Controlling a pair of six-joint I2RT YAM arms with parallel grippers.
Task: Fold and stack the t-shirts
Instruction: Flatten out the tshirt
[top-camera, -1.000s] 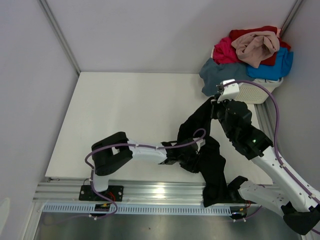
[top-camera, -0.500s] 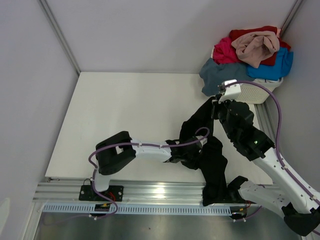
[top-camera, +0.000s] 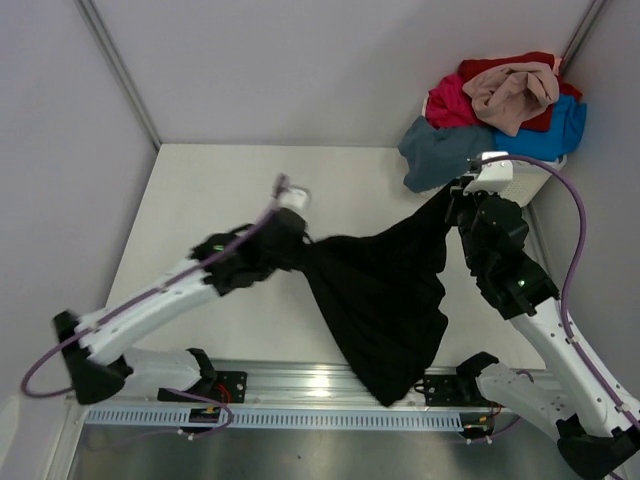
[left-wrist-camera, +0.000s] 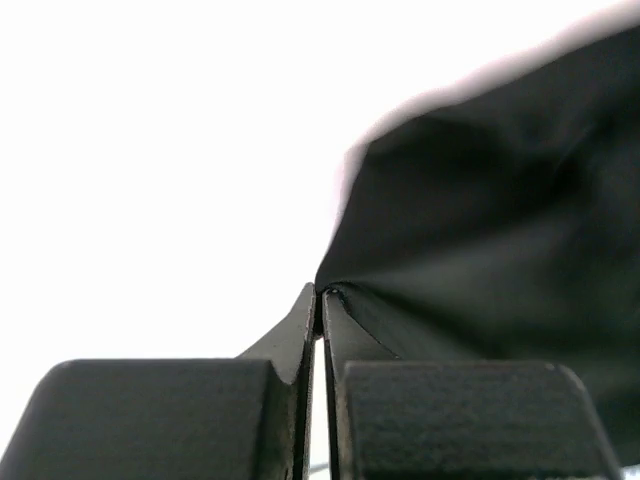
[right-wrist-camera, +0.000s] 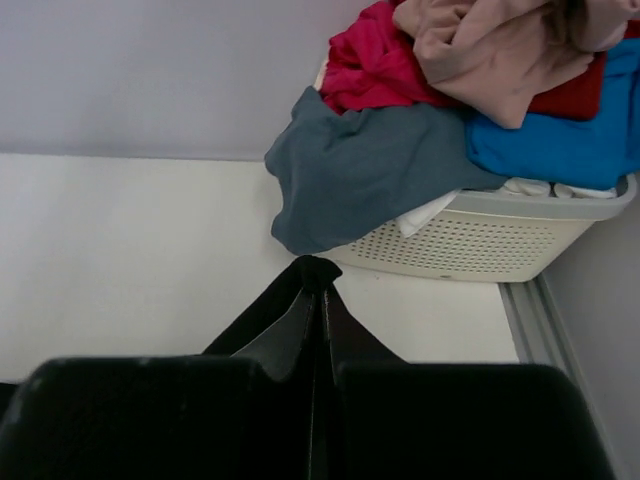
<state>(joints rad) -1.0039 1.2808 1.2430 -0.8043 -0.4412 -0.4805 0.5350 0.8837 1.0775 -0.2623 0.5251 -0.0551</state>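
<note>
Spreading the black t-shirt (top-camera: 378, 290) in the air – left hand (top-camera: 303, 248) and right hand (top-camera: 455, 197) each closed tight on a pinch of its edge, with the rest sagging between and below them. Next, probably: lowering it flat on the counter (top-camera: 200, 190) without slack. Only from above, the whole span; from above and from the right wrist, other t-shirts (right-wrist-camera: 400, 150) heaped on the basket (right-wrist-camera: 480, 240) just beyond that hand.

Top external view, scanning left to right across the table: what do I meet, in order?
left gripper → black t-shirt → right gripper → white basket
</note>
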